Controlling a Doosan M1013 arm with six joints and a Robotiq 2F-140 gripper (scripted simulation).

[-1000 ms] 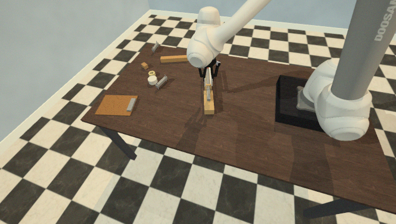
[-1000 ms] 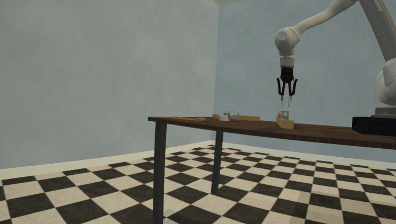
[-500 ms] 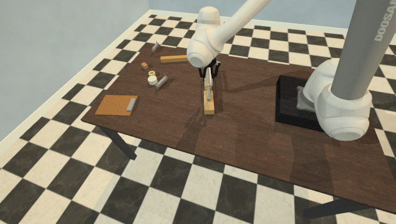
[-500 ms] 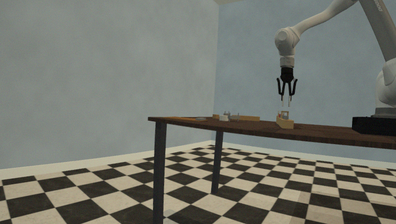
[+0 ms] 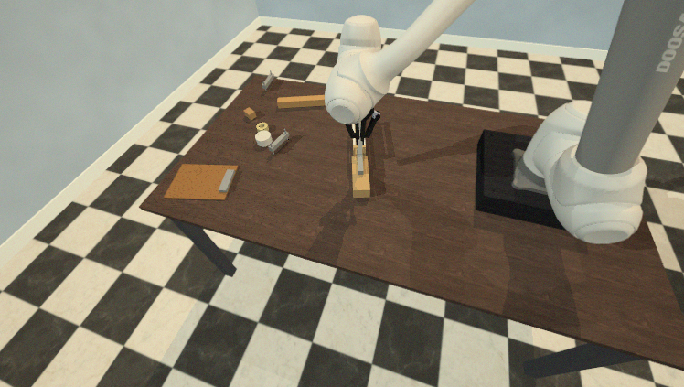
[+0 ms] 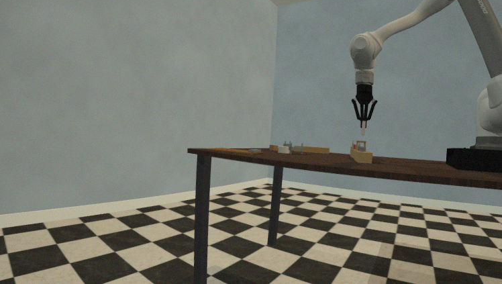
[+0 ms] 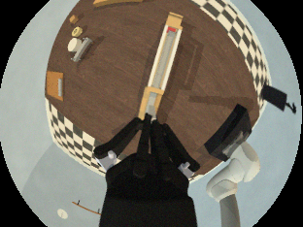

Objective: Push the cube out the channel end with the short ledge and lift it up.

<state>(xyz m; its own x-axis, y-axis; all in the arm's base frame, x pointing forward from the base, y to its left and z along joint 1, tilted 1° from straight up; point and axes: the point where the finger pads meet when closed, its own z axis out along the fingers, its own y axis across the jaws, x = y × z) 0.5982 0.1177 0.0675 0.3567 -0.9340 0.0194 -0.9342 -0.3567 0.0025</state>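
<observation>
Cube: red, small, inside the channel close to the end far from the claw; seen in wrist view and, as a small red spot, in exterior view.
Channel axis: long & narrow, runs straight away from the claw in wrist view; in top view it runs toward the table's near edge, slightly right.
Channel make: whitish long walls, tan wood ends, grey floor strip, boxy; which end has the lip, can't tell.
Claw: fingers fully together, nothing seen btwn them; pale tips point straight down, hanging well above the channel's upper end in top view.
Room: bare tabletop on both sides of the channel and beyond its near end, to the table edge.
Left clutter: well apart from the channel. Long wood bar, small wood block, yellow ring just beside a white cylinder, grey bracket next to that, 2nd grey bracket near the far edge.
Corner: flat tan board w/ grey block on its right side.
Right: black base plate under the arm, well apart.
Table: dark wood grain, dark legs.
</observation>
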